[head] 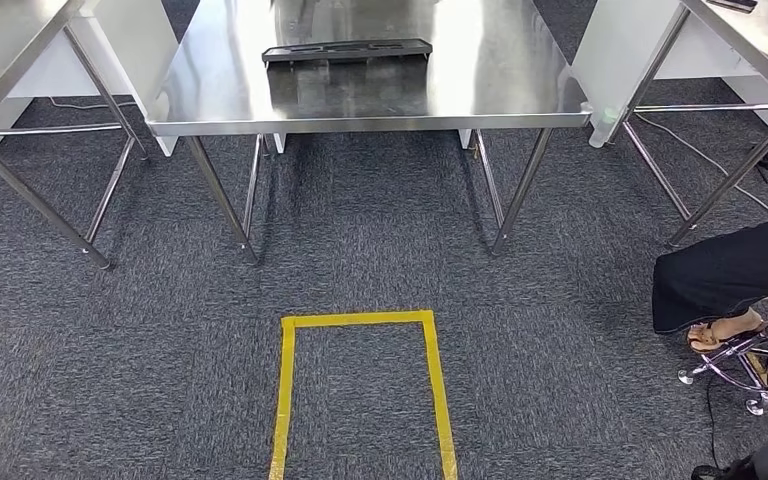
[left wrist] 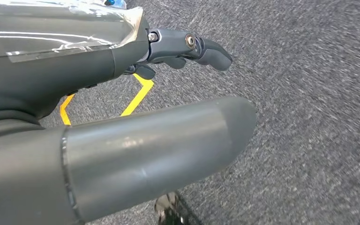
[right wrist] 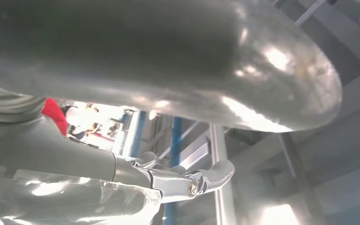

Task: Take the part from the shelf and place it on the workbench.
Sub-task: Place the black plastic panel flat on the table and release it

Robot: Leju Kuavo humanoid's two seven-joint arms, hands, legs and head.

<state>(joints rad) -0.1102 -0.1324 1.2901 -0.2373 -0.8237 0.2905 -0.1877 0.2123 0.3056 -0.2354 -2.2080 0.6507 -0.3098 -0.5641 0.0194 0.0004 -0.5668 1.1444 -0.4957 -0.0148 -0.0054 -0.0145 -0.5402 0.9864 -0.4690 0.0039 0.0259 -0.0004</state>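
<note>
Facing the workbench [head: 360,90], with a black tray [head: 347,50] near its middle, left hand [left wrist: 122,122] and right hand [right wrist: 168,93] each hold nothing visible, fingers apart; part's whereabouts untellable; risk: the seated person's feet [head: 730,335] beside the walking path.

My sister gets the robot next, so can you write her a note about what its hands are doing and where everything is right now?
Left hand: hangs over the grey carpet, fingers apart, holding nothing.
Right hand: fingers apart, holding nothing; blurry frames behind it.
Steel table stands straight ahead, with a black tray on it. Yellow tape marks a box on the floor before the table. A seated person's legs are at the right.
Done: nothing that I can see; neither hand has a part.
Left: find the shelf, take the part, put it on the table.
</note>
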